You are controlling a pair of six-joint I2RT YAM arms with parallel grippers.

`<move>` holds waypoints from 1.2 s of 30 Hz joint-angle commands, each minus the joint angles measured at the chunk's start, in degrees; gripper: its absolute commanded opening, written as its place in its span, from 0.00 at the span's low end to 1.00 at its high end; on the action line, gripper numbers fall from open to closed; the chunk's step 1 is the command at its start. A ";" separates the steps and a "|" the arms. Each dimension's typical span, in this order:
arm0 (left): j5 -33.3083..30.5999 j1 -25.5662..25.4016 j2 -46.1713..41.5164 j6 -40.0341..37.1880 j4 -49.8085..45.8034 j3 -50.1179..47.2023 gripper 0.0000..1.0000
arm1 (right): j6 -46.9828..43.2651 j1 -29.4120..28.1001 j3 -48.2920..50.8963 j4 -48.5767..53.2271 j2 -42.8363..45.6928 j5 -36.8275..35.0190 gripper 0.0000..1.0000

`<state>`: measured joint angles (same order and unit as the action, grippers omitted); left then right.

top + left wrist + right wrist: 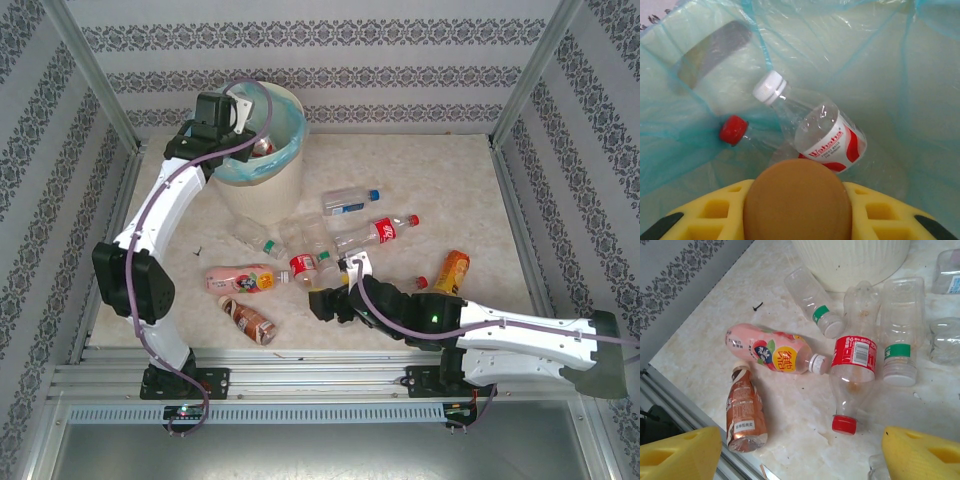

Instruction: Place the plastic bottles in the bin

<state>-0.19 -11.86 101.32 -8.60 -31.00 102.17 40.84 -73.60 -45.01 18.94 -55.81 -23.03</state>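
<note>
left tool [232,112] hangs over the bin [262,190], closed on a brown bottle [797,200]. inside the bin lie a white-capped bottle [822,132] and a red-capped bottle [735,130]. right tool [800,457] is open, above a red-labelled bottle [854,372] on the tabletop [800,410], with a pink bottle [771,351] just beside it.
</note>
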 commanded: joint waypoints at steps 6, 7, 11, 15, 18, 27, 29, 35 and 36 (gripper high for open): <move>1.72 1.81 0.25 0.69 1.52 0.16 0.68 | 0.67 0.46 -1.60 0.36 -0.71 1.32 0.84; 2.51 1.77 -0.20 1.10 1.57 0.60 0.67 | 0.66 0.43 -1.65 0.35 -0.83 1.19 0.84; 5.81 1.83 -1.81 2.46 3.04 1.48 0.42 | 0.81 0.50 -1.66 0.14 -1.51 1.05 0.84; 6.50 1.79 -1.46 3.70 4.16 1.77 0.22 | 0.82 0.76 -2.01 0.02 -2.33 1.58 0.84; 6.63 1.79 -0.93 4.62 3.11 3.05 0.40 | 0.82 0.91 -2.32 0.21 -2.62 1.89 0.84; 9.08 1.58 -6.25 8.11 4.51 6.46 0.51 | 2.00 2.39 -5.04 8.96 -0.38 -3.33 0.83; 9.35 1.26 -9.23 8.51 5.57 6.14 0.54 | 5.04 3.81 -6.94 16.58 0.54 -7.13 0.84; 7.56 -3.94 -21.81 6.21 11.59 -2.89 0.57 | 19.22 6.76 -4.46 29.71 5.45 -10.98 0.81; 6.99 -5.66 -24.19 5.36 12.84 -5.59 0.57 | 20.53 6.74 -3.32 30.30 5.94 -9.80 0.80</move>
<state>7.27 -13.91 83.05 -1.45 -23.86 100.73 53.23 -66.94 -50.43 40.29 -51.05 -30.65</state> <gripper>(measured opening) 0.569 0.799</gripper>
